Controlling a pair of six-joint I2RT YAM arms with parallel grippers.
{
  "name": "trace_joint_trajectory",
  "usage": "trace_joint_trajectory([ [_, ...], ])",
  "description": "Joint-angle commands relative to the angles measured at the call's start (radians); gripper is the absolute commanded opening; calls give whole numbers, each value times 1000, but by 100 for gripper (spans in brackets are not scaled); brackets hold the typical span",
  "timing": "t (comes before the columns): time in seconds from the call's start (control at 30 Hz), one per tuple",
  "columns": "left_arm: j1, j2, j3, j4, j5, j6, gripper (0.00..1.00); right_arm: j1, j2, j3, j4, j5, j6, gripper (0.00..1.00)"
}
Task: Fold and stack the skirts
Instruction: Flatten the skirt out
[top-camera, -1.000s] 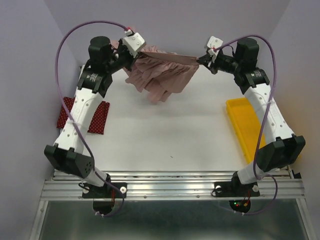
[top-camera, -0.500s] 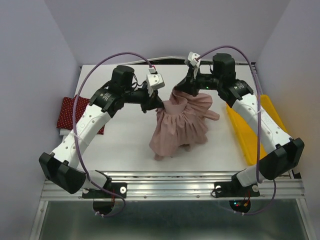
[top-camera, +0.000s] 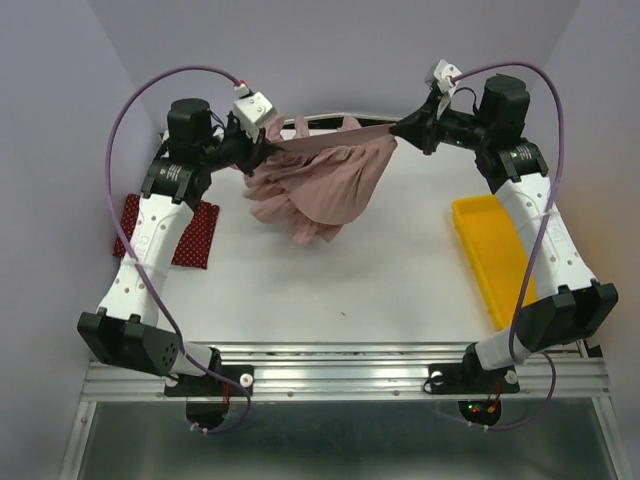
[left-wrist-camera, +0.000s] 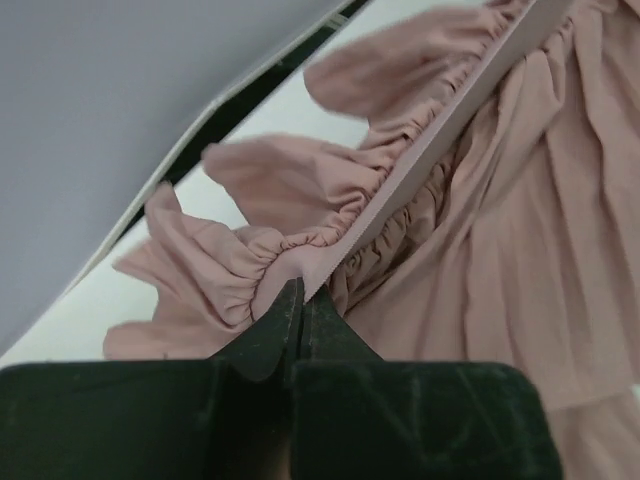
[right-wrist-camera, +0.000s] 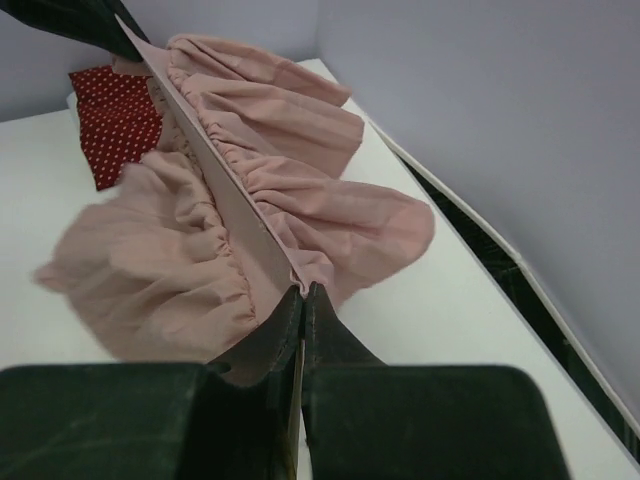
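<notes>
At the far end of the table, the pink skirt hangs by its waistband, which is pulled into a straight taut line between the two arms. The ruffled body droops below it in a loose bunch; can't tell whether the hem touches the surface.

Left gripper is pinched closed on the left end of the band and right gripper is clamped on the right end. Both wrist views show the jaws fully closed on cloth.

Change vs half a second ago: the grippers were close together nearer mid-table with the skirt slumped in a clump. Now they're spread wide and back at the far side, so the band is tensioned again. That's nearly the same pose as one second ago, which reads as a shake-out cycle to open the cloth. My read: the pink skirt isn't laid flat yet and its fold hasn't started.

The red dotted skirt lies flat at the left edge, looks already folded — same spot in all frames. The yellow tray on the right is unchanged too.
</notes>
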Motion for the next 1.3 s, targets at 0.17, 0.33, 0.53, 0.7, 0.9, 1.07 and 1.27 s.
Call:
trace_joint_trajectory([
  [0.17, -38, -274, -225, -21, -4, 101, 0, -32, -135, -103, -82, -64, -65, 1],
  [0.33, -38, -365, -255, -55, -12, 83, 0, -32, -198, -128, -135, -46, -99, 1],
  [0.53, -39, -344, -241, -91, 0, 66, 0, -32, -178, -138, -127, 5, -117, 1],
  [0.7, -39, -239, -298, -13, -19, 60, 0, -32, -47, -160, -22, 25, -93, 1],
  [0.9, -32, 41, -228, 95, -82, 60, 0, -32, 199, -53, 103, 34, -33, 1],
  [1.07, 33, 470, 271, 83, -142, 39, 0, -32, 524, 326, 126, 126, -16, 1],
  [1.27, 114, 738, 950, 96, -161, -9, 0, -87, 759, 869, 231, 259, 55, 1],
])
